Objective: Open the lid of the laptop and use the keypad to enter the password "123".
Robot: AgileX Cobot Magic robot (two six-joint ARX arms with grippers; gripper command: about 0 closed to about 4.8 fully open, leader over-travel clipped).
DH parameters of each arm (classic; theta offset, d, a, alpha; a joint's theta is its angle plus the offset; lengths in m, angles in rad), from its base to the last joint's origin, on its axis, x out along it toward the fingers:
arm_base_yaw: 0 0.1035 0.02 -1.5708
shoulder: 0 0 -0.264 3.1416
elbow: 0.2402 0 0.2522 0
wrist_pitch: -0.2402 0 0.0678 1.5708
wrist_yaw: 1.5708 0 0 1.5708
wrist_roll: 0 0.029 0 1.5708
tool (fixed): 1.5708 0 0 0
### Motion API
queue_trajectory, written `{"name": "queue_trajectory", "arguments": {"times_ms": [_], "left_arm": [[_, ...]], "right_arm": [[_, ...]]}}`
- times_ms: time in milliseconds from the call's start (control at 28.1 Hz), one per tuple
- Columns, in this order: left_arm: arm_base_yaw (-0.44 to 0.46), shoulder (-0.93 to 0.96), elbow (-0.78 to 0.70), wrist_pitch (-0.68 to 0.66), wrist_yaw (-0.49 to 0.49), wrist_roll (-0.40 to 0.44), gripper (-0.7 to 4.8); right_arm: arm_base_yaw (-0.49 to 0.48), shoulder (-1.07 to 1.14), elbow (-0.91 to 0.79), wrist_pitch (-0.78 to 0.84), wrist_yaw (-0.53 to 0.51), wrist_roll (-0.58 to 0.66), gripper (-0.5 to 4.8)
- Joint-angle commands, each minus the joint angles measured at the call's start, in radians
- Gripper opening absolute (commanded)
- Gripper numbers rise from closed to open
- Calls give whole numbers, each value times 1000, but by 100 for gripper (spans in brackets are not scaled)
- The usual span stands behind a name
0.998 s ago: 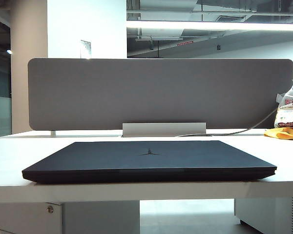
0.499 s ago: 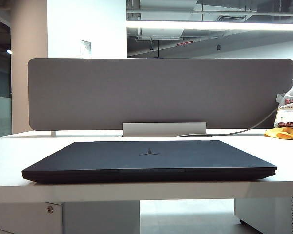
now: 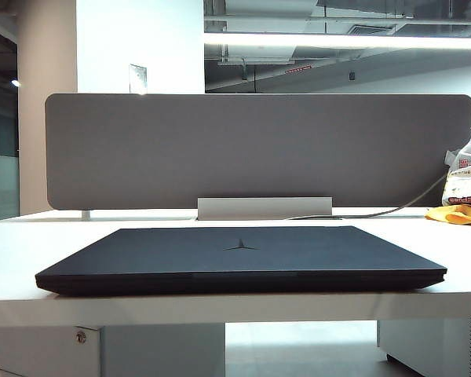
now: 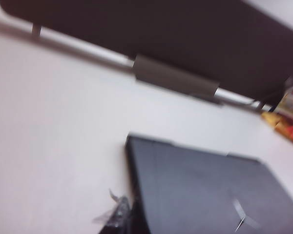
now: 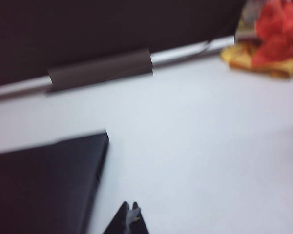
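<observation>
exterior view: the thin matte black laptop (image 3: 240, 259) lies at the white desk's (image 3: 16, 259) front edge, its lid (image 3: 240, 243) down, nothing begun. left wrist view: the left gripper (image 4: 121, 218), state unclear, hangs beside the laptop's side edge. right wrist view: the right gripper (image 5: 128, 220), closed and empty, hangs off the opposite side.

1. The laptop (image 3: 240, 259) is showing matte black, and its lid (image 3: 243, 245) is carrying a small pale three-pointed emblem (image 3: 241, 247).
2. The table (image 3: 31, 251) is looking plain white.
3. The divider (image 3: 259, 149) is appearing flat grey.
4. The bag (image 3: 465, 177) is showing white, red and yellow.
</observation>
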Motion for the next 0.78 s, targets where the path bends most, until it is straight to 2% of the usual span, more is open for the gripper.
{"name": "queue_trajectory", "arguments": {"times_ms": [36, 250, 428, 570, 713, 784], "left_arm": [[0, 23, 82, 3, 31, 3, -6], [0, 208, 248, -39, 127, 18, -6], [-1, 404, 396, -118, 191, 97, -6], [-6, 518, 509, -208, 225, 151, -6], [-82, 554, 566, -237, 217, 203, -6], [-147, 555, 569, -244, 159, 212, -6]], "right_arm": [[1, 8, 56, 2, 6, 24, -5], [3, 145, 200, -28, -16, 42, -5], [8, 362, 355, -42, -117, 43, -5], [56, 562, 488, -112, -198, 69, -5], [149, 747, 555, -129, -249, 99, -5], [208, 833, 565, -124, -250, 123, -4]]}}
